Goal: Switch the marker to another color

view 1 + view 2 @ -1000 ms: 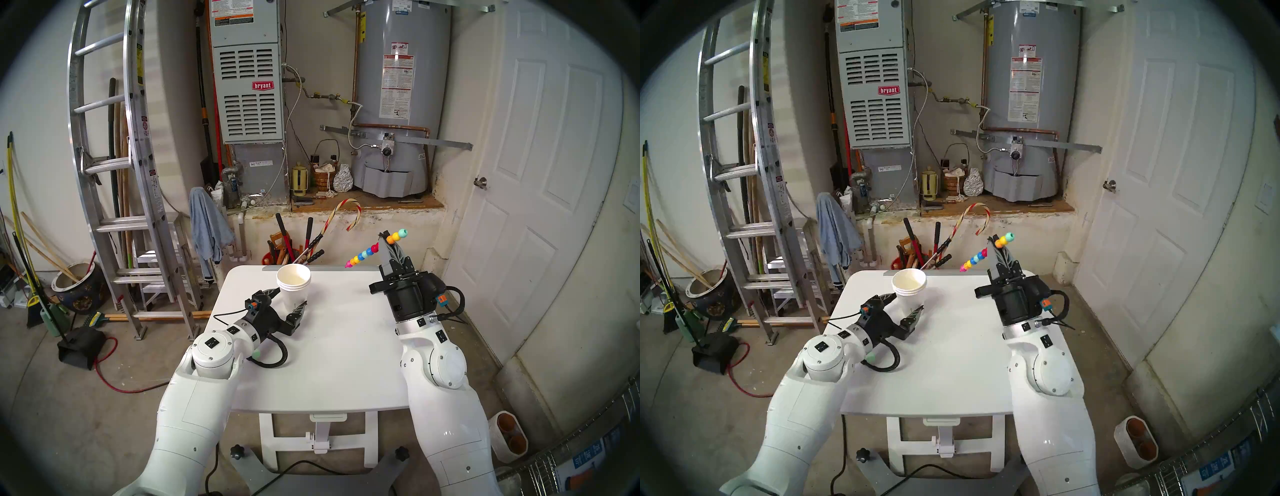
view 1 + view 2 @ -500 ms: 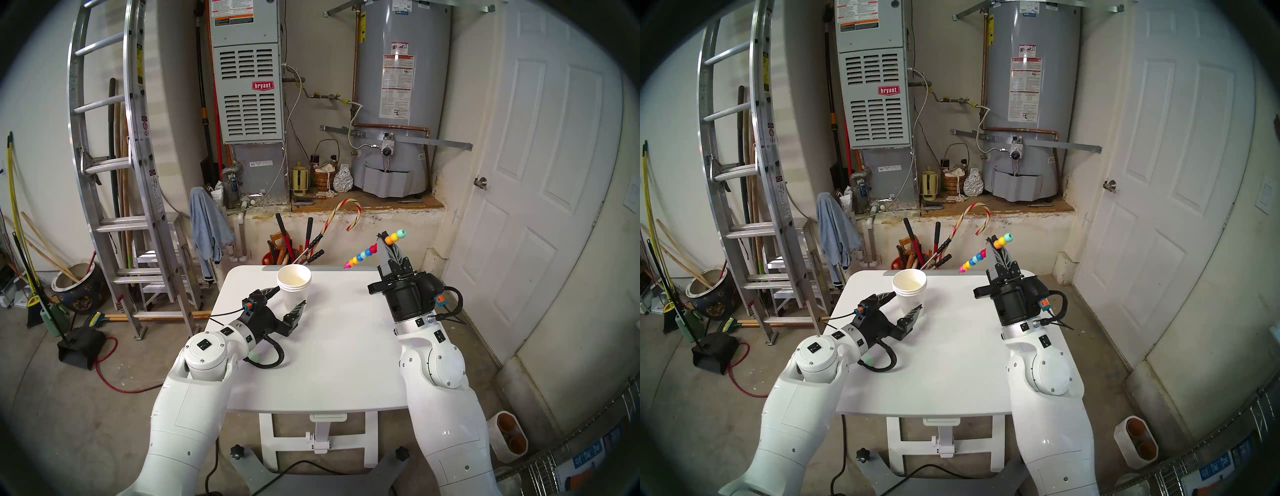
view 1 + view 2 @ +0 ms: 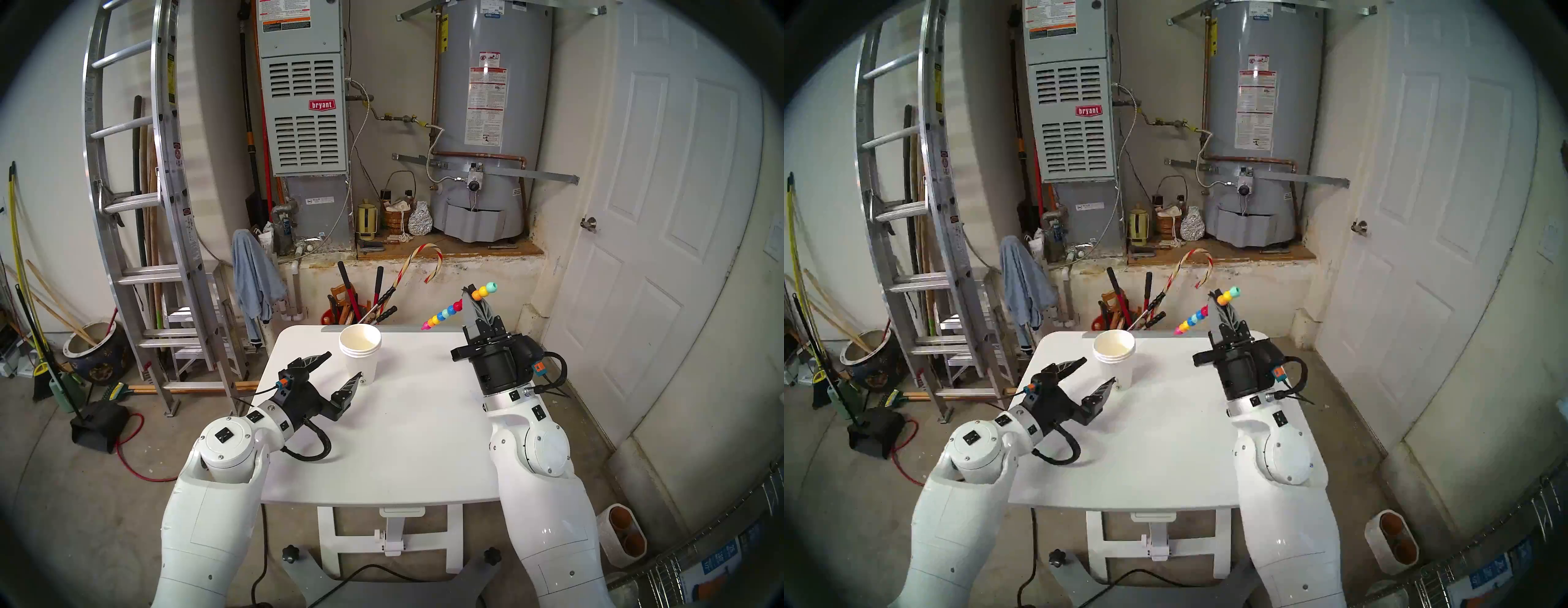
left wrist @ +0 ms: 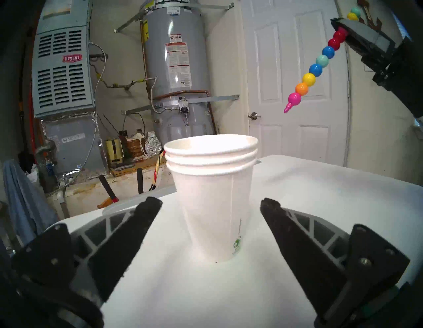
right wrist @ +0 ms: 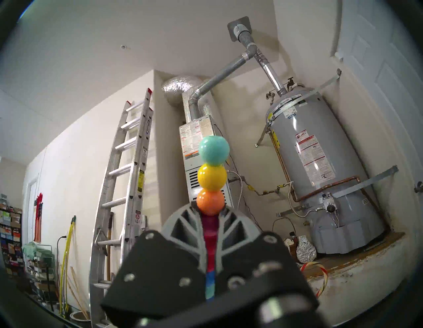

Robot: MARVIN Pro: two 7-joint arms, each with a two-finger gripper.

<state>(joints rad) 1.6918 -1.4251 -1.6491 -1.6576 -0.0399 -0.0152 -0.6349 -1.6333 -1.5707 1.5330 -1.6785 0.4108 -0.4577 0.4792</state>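
The marker (image 3: 445, 313) is a stick of round bead segments, held tilted in the air above the table's far right edge, pink tip down-left, teal end up-right. My right gripper (image 3: 470, 297) is shut on its red segments. It also shows in the head right view (image 3: 1193, 317), the left wrist view (image 4: 315, 68) and the right wrist view (image 5: 212, 165). My left gripper (image 3: 344, 366) is open and empty, just short of a stack of white paper cups (image 3: 360, 354), which the left wrist view (image 4: 212, 197) shows upright beyond the fingertips.
The white table (image 3: 403, 446) holds only the cups. Behind its far edge stand a bucket of red-and-black-handled tools (image 3: 352, 305) and a striped candy cane (image 3: 420, 259). A ladder (image 3: 140, 212) leans at left, a door (image 3: 679, 212) is at right.
My left arm has drawn back toward me and to the left, so the open fingers no longer straddle the cups. The right gripper and marker have barely moved.
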